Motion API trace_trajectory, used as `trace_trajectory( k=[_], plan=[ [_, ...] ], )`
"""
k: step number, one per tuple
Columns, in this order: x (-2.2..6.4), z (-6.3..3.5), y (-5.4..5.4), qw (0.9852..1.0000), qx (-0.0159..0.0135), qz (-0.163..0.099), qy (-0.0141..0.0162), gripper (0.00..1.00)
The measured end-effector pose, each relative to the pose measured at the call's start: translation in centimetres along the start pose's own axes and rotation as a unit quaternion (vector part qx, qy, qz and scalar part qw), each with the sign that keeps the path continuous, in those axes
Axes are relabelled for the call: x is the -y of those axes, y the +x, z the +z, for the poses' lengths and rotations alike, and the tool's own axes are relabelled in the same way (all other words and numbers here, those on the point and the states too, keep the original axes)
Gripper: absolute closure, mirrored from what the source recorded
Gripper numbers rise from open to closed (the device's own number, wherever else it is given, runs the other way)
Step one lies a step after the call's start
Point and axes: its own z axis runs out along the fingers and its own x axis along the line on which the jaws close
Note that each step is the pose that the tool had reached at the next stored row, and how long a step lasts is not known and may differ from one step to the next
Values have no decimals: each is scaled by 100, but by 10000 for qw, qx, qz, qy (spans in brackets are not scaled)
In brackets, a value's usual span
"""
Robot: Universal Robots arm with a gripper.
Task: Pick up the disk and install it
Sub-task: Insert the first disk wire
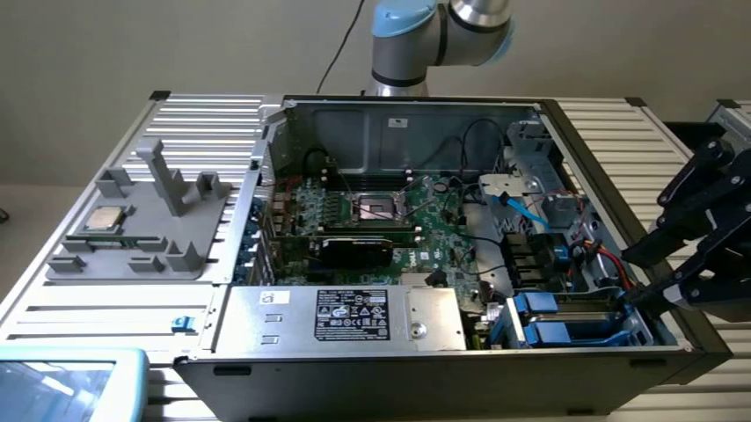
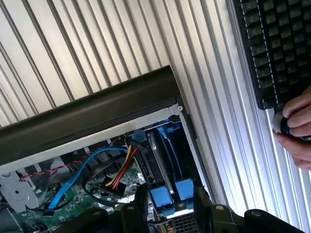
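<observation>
Ribbed aluminium makes up the worktop point(image 1: 105, 308), and an open black computer case point(image 1: 470, 378) lies on it with its inside facing up. Green motherboard point(image 1: 388, 220) fills the middle of the case, and a large silver box with a black label point(image 1: 340, 316) sits along the near wall. On the exterior view's left, a grey fixture point(image 1: 141, 237) carries a small square silver chip point(image 1: 105, 218).

Black and angular, the claw point(image 1: 639, 281) hangs over the case's near corner on the exterior view's right, just above the blue drive bay point(image 1: 575, 321). In the wrist view the claw point(image 2: 171, 190) is wide, its two fingers point(image 2: 142, 199) standing apart, and I see nothing held between them. The disk point(image 2: 158, 155) stands on edge down in that bay, right in the corner of the case, with blue rails on both sides. The blue rail ends point(image 2: 172, 194) show between the fingers; whether the fingers touch them I cannot tell.

Blue, red and yellow cables point(image 2: 116, 170) loop beside the bay. Outside the case, a person's hand point(image 2: 296, 126) rests on the worktop next to a black keyboard point(image 2: 272, 48), pinching a small round object
</observation>
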Motion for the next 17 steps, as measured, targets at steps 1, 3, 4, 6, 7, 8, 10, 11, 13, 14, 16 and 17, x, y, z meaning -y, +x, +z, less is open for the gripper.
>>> trace_trajectory(
  k=[1, 3, 4, 6, 7, 8, 10, 11, 13, 14, 16, 17],
  plan=[
    [0, 1, 0, 10000, 24, -86, 0, 50],
    [-1, 6, 0, 9996, 69, -261, -2, 50],
    [-1, 7, 0, 9994, 91, -340, -2, 50],
    [-2, 9, 1, 9987, 131, -493, -1, 50],
    [-2, 11, 1, 9982, 152, -575, 0, 50],
    [-2, 13, 0, 9977, 175, -661, -1, 50],
    [-3, 15, 0, 9963, 221, -834, -2, 50],
    [-3, 15, 1, 9954, 245, -927, -2, 50],
    [-4, 18, 1, 9935, 290, -1099, -4, 50],
    [-5, 20, 1, 9924, 313, -1186, -4, 50],
    [-5, 21, 1, 9900, 360, -1366, -6, 50],
    [-5, 21, 1, 9890, 377, -1431, -7, 50]
  ],
)
